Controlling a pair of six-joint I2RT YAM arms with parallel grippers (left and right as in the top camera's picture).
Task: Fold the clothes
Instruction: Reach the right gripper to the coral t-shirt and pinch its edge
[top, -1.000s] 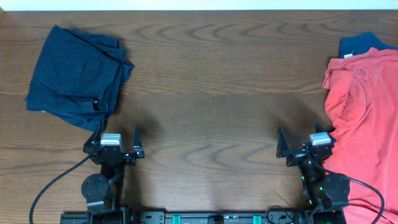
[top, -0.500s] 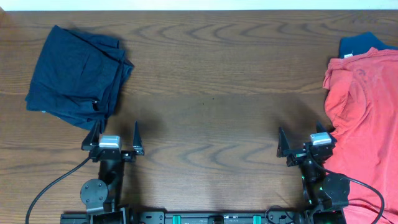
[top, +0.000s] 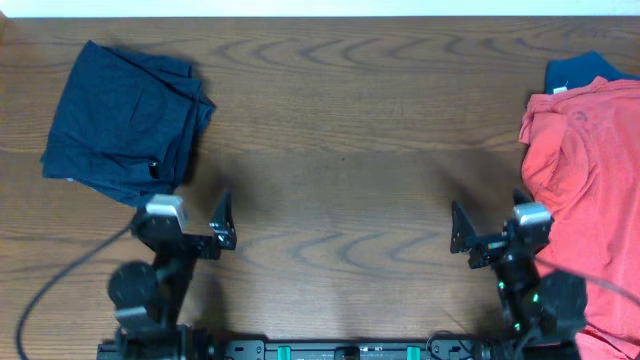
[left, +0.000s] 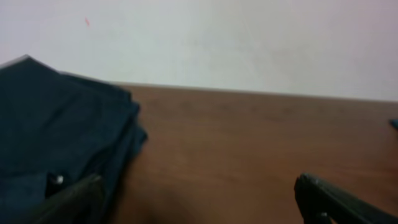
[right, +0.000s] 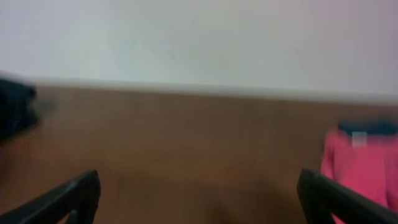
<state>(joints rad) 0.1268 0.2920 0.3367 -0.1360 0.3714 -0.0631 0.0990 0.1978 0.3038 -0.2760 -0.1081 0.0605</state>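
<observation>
A: What is seen at the near edge of the bench (top: 340, 150)?
B: The left gripper (top: 188, 213) and the right gripper (top: 490, 220); their fingers (top: 222, 214) are spread wide apart, and nothing is held.
A: And farther back?
B: The red T-shirt (top: 585, 190) is laid at the bench's right edge, the navy garment (top: 125, 120) far left, and the blue garment (top: 585, 68) far right.

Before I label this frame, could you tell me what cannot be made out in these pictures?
- Coral-red T-shirt: cut off by the overhead's right edge; lettering not visible.
- Blue garment: overhead, mostly hidden under the T-shirt.
- Navy garment: left wrist, cropped by the left edge.
- Right wrist: blurred throughout.
</observation>
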